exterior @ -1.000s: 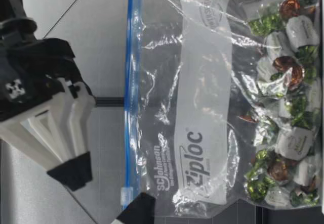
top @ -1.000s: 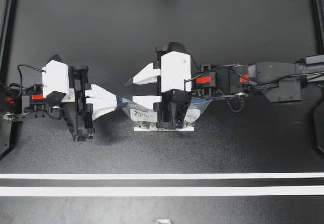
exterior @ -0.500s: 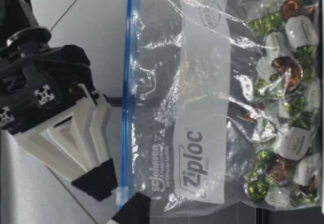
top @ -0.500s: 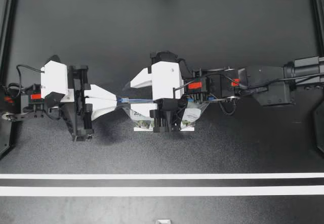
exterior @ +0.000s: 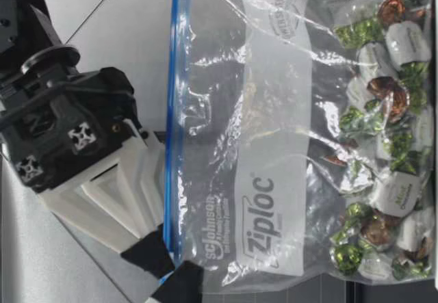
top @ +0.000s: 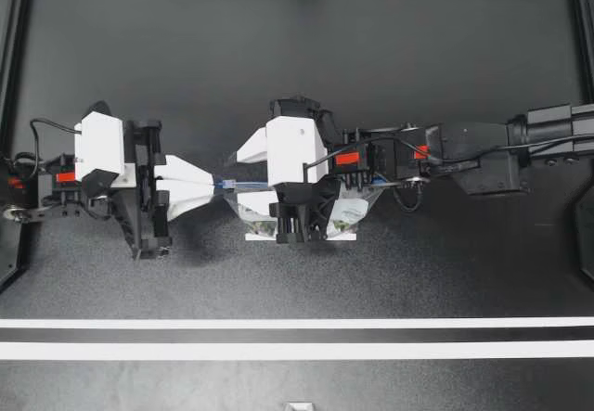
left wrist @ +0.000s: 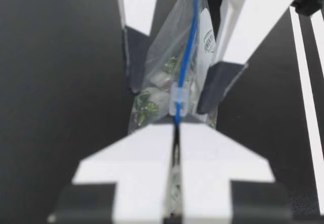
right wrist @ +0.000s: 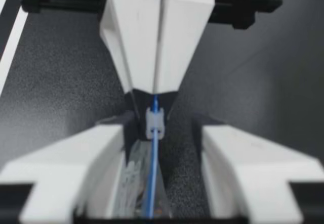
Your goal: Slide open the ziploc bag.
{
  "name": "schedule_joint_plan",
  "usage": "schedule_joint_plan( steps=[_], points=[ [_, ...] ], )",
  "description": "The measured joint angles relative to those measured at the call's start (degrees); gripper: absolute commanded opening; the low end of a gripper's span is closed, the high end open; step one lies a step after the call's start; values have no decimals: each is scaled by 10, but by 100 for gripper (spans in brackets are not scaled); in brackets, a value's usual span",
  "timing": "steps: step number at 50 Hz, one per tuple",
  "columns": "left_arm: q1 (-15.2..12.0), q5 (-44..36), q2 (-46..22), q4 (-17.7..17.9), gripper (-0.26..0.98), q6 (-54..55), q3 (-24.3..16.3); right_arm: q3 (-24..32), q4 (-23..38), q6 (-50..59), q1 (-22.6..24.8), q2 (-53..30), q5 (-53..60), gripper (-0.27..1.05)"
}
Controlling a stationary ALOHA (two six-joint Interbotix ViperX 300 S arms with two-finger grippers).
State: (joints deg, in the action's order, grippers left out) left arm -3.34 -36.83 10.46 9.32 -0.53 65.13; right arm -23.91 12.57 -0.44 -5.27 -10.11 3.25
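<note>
Nearest to me, two white stripes (top: 297,349) run across the black table (top: 306,49) from left to right. Behind them, about in the middle of the table, the ziploc bag (top: 351,212) stands upright. Its blue seal (left wrist: 190,37) is on top and runs left to right. Wrapped sweets (exterior: 387,104), green, brown and white, lie in the bottom of it.

My left gripper (top: 215,186) comes in from the left. Its two white fingers are pressed fully together on the upper left corner of the bag, with the plastic pinched between them. Just to the right of its tips the pale slider (left wrist: 177,98) sits on the seal.

My right gripper (top: 241,181) comes from the right over the top of the bag and stands astride the seal at the slider. Its fingers are wide apart, one on the near side and one on the far side. The slider is in the gap between them and the gripper has hold of nothing. In the low view one dark pad (exterior: 147,254) of it is close beside the seal.
</note>
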Motion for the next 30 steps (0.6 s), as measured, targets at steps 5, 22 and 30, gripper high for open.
schedule_joint_plan(
  steps=[5,22,30],
  points=[
    [0,0,0,-1,-17,-1,0,0,0,0,0,0,-4,34],
    [0,1,-3,0,-17,-1,0,0,0,0,4,2,-10,-1],
    [0,0,-7,0,-17,-1,0,-1,0,0,4,8,-38,-8]
  ],
)
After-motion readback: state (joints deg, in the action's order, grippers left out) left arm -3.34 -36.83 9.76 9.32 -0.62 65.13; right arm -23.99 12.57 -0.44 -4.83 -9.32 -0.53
